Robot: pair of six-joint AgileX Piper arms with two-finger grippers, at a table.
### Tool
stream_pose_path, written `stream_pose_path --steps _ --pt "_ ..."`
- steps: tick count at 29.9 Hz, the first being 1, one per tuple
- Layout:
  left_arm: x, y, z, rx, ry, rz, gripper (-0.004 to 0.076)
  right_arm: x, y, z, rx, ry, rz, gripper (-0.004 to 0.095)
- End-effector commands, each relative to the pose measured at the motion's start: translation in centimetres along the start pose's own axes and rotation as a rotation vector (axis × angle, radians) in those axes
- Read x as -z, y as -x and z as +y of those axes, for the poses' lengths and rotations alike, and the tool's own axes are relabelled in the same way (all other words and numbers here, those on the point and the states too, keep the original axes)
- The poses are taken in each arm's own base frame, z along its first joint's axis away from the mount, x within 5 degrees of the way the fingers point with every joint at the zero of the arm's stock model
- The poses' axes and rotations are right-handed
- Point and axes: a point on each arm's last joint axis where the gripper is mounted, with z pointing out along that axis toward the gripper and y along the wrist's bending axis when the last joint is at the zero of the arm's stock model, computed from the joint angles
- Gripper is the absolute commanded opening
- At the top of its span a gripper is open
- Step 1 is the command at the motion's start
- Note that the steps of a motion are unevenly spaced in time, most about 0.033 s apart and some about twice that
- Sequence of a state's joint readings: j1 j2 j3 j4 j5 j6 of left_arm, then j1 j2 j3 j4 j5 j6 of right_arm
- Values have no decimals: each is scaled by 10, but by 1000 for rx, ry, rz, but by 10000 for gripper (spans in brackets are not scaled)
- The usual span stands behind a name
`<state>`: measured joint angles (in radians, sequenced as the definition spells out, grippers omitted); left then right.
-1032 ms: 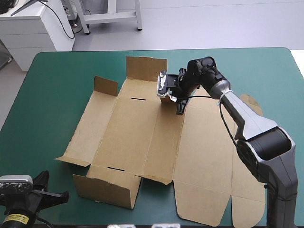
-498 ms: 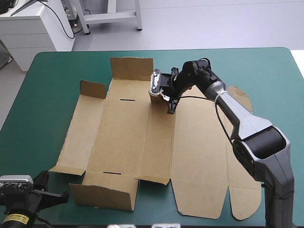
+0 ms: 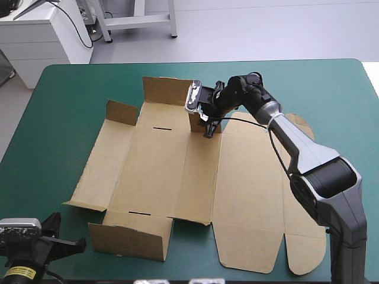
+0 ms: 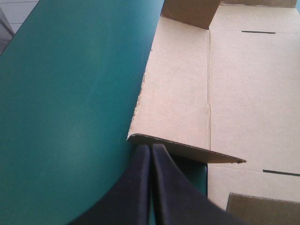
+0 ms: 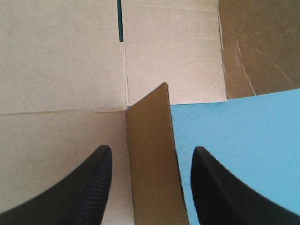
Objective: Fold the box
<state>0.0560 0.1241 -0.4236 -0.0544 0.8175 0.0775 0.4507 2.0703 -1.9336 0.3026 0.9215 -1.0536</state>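
Box sheet mostly flat, right gripper open around a far flap

Table (image 3: 65,100) with its teal-green cover filled the high view, and the brown box (image 3: 160,165) lay across its middle as a cut sheet, largely flat. The lid panel (image 3: 249,195) lay flat toward the table's right side, its outer edge partly hidden behind the right arm. A far wall (image 3: 169,92) and a near wall (image 3: 127,239) stood raised, as did a small corner flap (image 3: 121,112) at the far left.

The right gripper (image 3: 207,129) reached over the box's far edge. From above its fingers were largely hidden under the wrist. The right wrist view alone showed them: the right gripper (image 5: 152,149) stood with its black fingers well apart, and a narrow upright flap (image 5: 150,159) rose between them. Whether either finger touched that flap could not be told. Teal-green cover lay on one side of the flap and box floor on the other.

The left gripper (image 3: 71,242) sat at the table's near left corner, off the box, its arm cut off by the picture's edge. Its own view showed the left gripper (image 4: 151,148) with both fingers pressed together into one point, holding nothing, just before a slightly lifted side flap (image 4: 187,147).

Thin slots (image 3: 161,126) marked the floor. The left wrist view showed two of them (image 4: 260,32), the right wrist view only one (image 5: 119,21).
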Motion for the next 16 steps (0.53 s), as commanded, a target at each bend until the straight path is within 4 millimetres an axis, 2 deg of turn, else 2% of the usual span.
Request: stream_pose_path --steps 1,3,5,8,11,13,16 --pt "2 14 0 1 1 -80 -8 49 21 -9 -30 -115 -94 382" --pt "4 16 0 1 1 -86 -8 56 21 -8 -53 -123 -79 210" --pt "8 20 1 -1 3 -101 -8 68 20 -8 -88 -122 -76 -29" --pt "14 30 1 -5 7 -122 -8 90 15 -9 -192 -110 -65 1" --pt "14 45 4 -30 35 -110 -8 107 0 -11 -326 -72 -16 1" --pt "11 57 8 -64 69 -87 -8 115 -10 -12 -398 -54 17 1" --pt "1 74 12 -107 106 -42 -8 132 -26 -15 -596 -83 23 1"
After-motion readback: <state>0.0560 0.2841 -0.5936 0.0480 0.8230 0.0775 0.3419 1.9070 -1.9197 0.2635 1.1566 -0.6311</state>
